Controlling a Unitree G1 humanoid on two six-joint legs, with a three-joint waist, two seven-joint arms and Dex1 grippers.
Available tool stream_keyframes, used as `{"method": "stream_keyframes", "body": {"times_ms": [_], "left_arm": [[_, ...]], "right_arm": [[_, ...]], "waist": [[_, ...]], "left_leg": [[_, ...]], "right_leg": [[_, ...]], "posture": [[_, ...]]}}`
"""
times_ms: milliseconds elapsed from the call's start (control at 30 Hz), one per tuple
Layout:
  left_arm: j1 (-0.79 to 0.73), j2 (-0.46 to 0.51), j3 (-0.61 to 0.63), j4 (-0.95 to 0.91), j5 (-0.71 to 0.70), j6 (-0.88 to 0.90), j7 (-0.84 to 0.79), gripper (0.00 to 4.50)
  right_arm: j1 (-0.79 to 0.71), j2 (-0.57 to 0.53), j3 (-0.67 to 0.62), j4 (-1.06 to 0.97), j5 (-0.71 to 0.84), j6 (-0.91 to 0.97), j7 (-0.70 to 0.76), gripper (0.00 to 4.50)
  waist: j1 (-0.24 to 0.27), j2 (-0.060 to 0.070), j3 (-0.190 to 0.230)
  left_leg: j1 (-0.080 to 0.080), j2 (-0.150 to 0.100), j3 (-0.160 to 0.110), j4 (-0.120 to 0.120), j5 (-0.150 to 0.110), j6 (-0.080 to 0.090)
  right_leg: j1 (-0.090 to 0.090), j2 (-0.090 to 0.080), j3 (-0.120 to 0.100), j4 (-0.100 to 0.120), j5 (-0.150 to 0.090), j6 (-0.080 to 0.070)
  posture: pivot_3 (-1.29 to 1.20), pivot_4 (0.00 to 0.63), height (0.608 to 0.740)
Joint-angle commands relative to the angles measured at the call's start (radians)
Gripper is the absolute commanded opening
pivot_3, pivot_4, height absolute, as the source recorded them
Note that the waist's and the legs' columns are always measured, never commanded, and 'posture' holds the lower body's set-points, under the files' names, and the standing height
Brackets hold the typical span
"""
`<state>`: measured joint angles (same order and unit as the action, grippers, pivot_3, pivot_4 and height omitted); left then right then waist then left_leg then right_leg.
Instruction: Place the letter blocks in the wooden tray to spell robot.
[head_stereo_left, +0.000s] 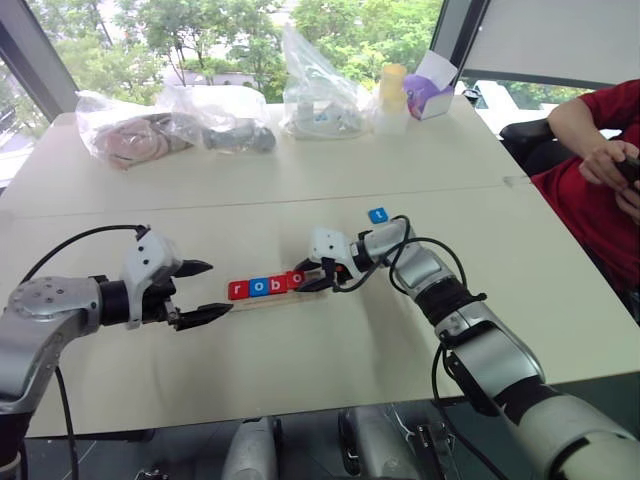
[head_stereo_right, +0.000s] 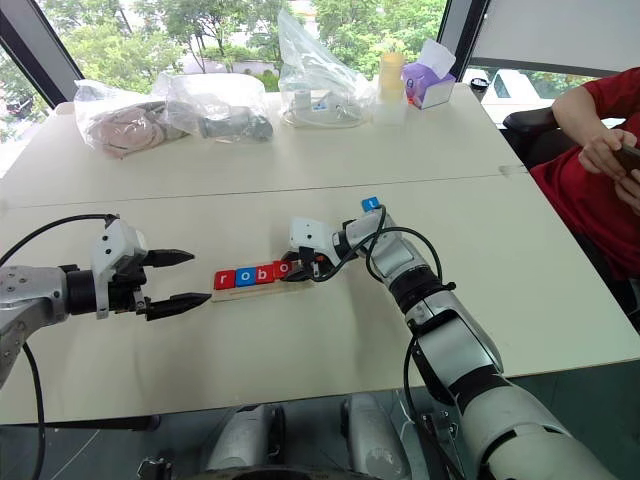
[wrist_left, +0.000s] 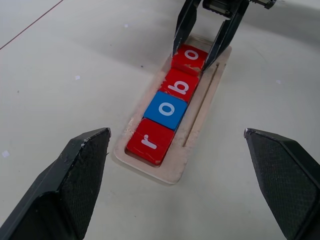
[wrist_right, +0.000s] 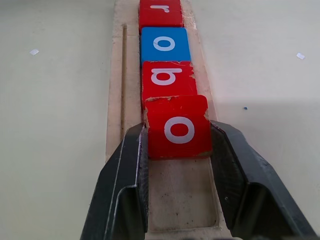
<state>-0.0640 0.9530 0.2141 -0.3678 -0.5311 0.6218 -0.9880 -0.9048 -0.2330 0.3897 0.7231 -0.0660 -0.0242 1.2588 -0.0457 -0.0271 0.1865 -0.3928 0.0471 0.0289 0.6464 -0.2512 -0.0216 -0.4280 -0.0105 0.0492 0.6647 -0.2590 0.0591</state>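
- Your right gripper (wrist_right: 177, 150) has its fingers on either side of the second red "o" block (wrist_right: 177, 127); the jaws stand close along its edges, and you cannot tell whether they pinch it or have just let go.
- That block is tilted over the wooden tray (wrist_left: 197, 117), not yet seated, its edge overlapping the red "b" block (wrist_right: 167, 80); beyond it lie the blue "o" block (wrist_right: 164, 45) and the red "r" block (wrist_right: 160, 11), in one row.
- Bare tray floor lies between your right fingers, behind the held block.
- The blue "t" block (head_stereo_left: 377, 215) lies on the table just behind your right wrist, apart from the tray.
- Your left gripper (head_stereo_left: 200, 290) hangs spread wide, empty, near the tray's "r" end.
- The pale table (head_stereo_left: 300, 370) lies bare around the tray; plastic bags (head_stereo_left: 180, 125) line its far edge, and a person's hand (head_stereo_left: 610, 160) rests at the right.
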Motion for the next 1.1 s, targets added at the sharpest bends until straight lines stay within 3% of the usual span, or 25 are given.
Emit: {"method": "stream_keyframes", "body": {"times_ms": [33, 100, 133, 333, 867, 1100], "left_arm": [[-0.006, -0.002, 0.010, -0.018, 0.006, -0.017, 0.008, 4.50], [-0.008, -0.004, 0.007, -0.016, 0.007, -0.020, 0.010, 4.50], [-0.009, -0.005, 0.004, -0.013, 0.011, -0.024, 0.012, 4.50], [-0.018, -0.012, -0.011, 0.005, 0.033, -0.045, 0.013, 4.50], [-0.051, -0.029, -0.052, 0.033, 0.068, -0.067, 0.006, 4.50], [-0.078, -0.054, -0.049, 0.015, 0.045, -0.059, 0.025, 4.50]], "right_arm": [[-0.016, 0.007, -0.005, -0.010, -0.002, -0.016, -0.002, 3.21], [-0.020, 0.009, -0.013, -0.011, 0.001, -0.017, -0.012, 4.31], [-0.023, 0.009, -0.019, -0.014, 0.005, -0.012, -0.017, 4.44], [-0.028, 0.007, -0.049, -0.052, 0.035, 0.036, -0.027, 4.44], [0.141, -0.015, -0.016, -0.274, 0.056, 0.160, -0.017, 4.44], [0.091, -0.027, -0.095, -0.261, 0.049, 0.105, -0.175, 4.44]], "waist": [[0.000, 0.000, 0.000], [0.000, 0.000, 0.000], [0.000, 0.000, 0.000], [0.000, 0.000, 0.000], [0.001, 0.000, 0.000], [0.001, 0.000, 0.000]], "left_leg": [[0.000, 0.000, 0.000, 0.000, 0.000, 0.000], [0.000, 0.000, 0.000, 0.000, 0.000, 0.000], [0.000, 0.000, 0.000, 0.000, 0.000, 0.000], [0.000, 0.000, 0.000, 0.000, 0.000, 0.000], [0.000, 0.000, 0.000, 0.000, 0.000, 0.000], [0.000, 0.000, 0.000, 0.000, 0.000, 0.000]], "right_leg": [[0.000, 0.000, 0.000, 0.000, 0.000, 0.000], [0.000, 0.000, 0.000, 0.000, 0.000, 0.000], [0.000, 0.000, 0.000, 0.000, 0.000, 0.000], [0.000, 0.000, 0.000, 0.000, 0.000, 0.000], [0.000, 0.000, 0.000, 0.000, 0.000, 0.000], [0.000, 0.000, 0.000, 0.000, 0.000, 0.000]], "posture": [[0.00, 0.150, 0.740], [0.00, 0.150, 0.740], [0.00, 0.150, 0.740], [0.00, 0.150, 0.740], [0.00, 0.150, 0.740], [0.00, 0.150, 0.740]]}}
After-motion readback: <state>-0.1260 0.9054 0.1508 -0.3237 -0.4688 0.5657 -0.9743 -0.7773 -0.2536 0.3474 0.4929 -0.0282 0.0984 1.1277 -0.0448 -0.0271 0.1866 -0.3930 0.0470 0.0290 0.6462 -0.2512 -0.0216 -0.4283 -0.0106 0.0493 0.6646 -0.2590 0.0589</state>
